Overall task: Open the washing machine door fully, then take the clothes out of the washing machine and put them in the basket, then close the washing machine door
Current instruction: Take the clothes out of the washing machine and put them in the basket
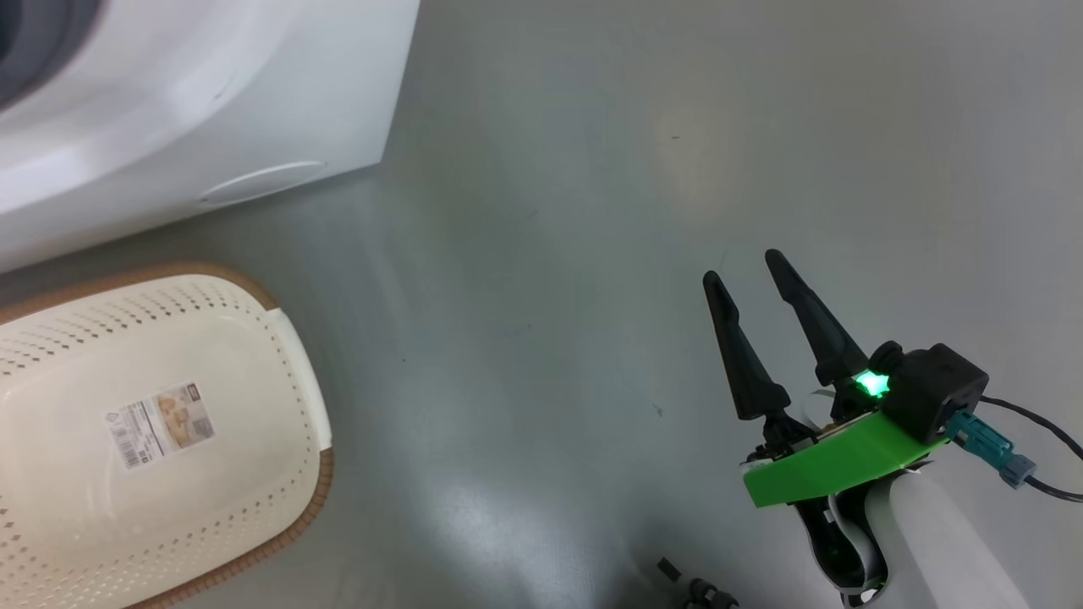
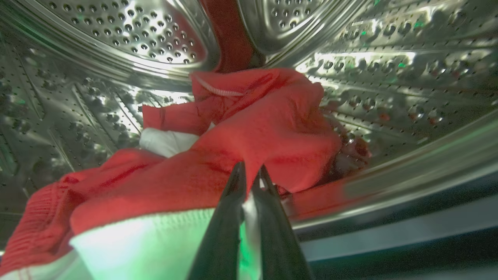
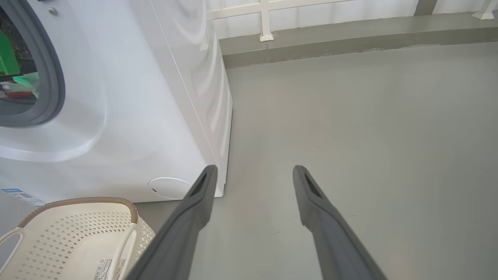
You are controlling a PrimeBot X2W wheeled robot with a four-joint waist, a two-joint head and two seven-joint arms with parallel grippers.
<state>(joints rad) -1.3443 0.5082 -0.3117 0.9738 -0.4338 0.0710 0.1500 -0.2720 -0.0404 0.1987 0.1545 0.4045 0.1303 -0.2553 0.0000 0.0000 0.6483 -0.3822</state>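
Note:
Inside the perforated steel drum of the washing machine lie the clothes, a heap of bright red fabric with white trim and a small white cloth piece. My left gripper is shut, pinching a fold of the red fabric at the drum's mouth. The cream perforated basket stands on the floor in front of the machine, with nothing in it but its paper label. My right gripper hangs open over bare floor, to the right of the basket. The washing machine door is out of view.
A round white flap and a blue label sit low on the machine's front. Grey floor stretches to the right of the machine. A low kerb with a white railing runs along the back.

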